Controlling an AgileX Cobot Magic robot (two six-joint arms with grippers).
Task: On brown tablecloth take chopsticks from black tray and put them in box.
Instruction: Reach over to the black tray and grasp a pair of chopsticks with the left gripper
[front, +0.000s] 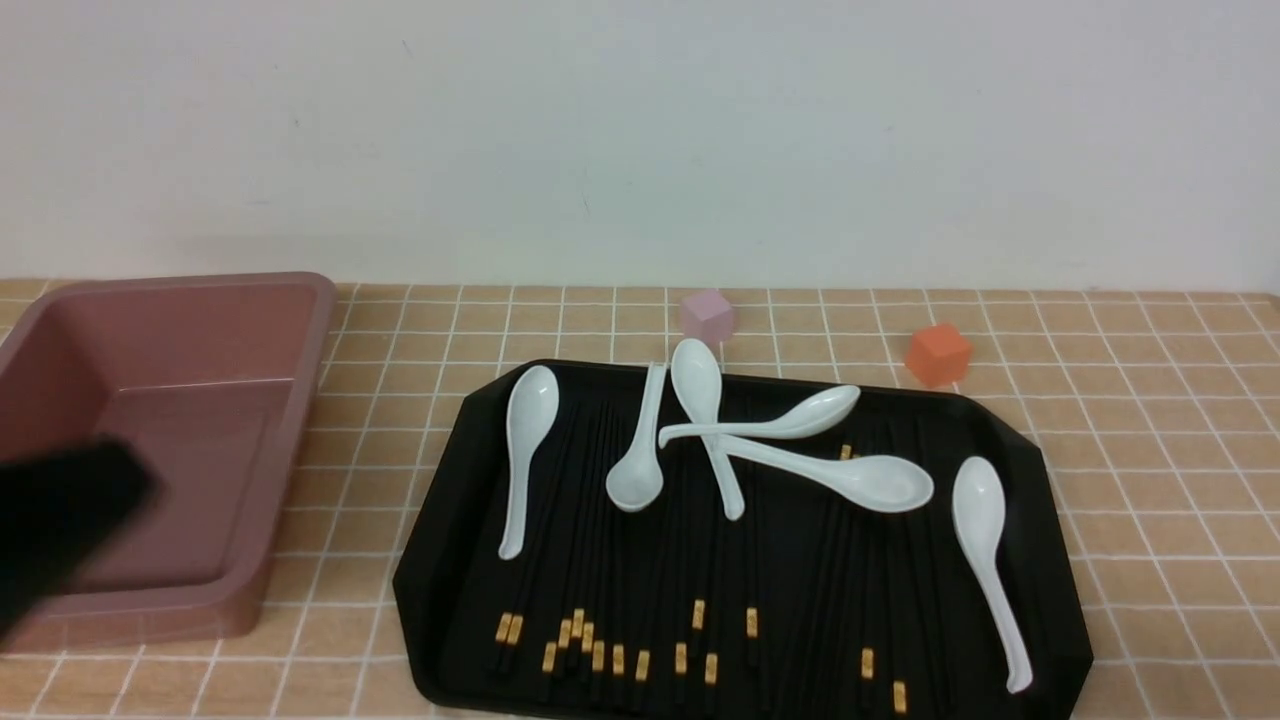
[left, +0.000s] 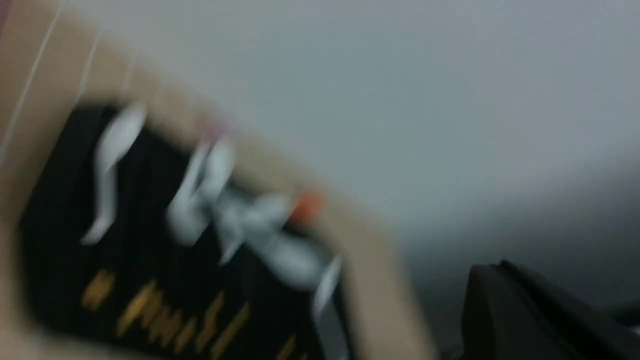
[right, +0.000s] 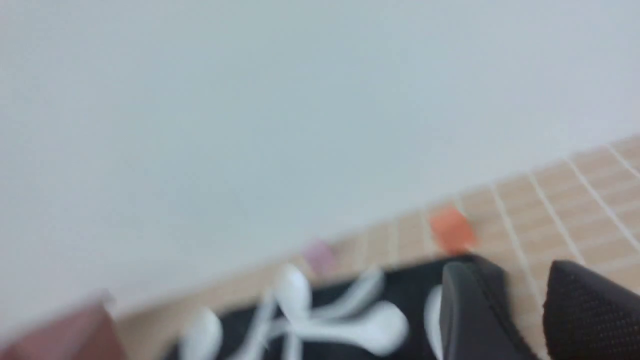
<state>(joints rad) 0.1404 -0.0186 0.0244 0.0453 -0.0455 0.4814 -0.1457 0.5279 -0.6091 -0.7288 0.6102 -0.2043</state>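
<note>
Several black chopsticks (front: 620, 560) with gold bands lie in the glossy black tray (front: 430, 560) on the brown tablecloth (front: 1150, 420), under several white spoons (front: 700, 400). The mauve box (front: 190, 330) stands to the tray's left and looks empty. My left gripper (front: 60, 510) is a black blur over the box's near left part; the frames do not show how its jaws stand. In the left wrist view only one dark finger (left: 510, 315) shows, and the tray (left: 55, 210) is blurred. My right gripper (right: 520, 272) is open and empty in the air, out of the front view.
A pink cube (front: 708, 315) and an orange cube (front: 938, 353) sit on the cloth just behind the tray. A plain white wall rises behind the table. Both wrist views are blurred by motion.
</note>
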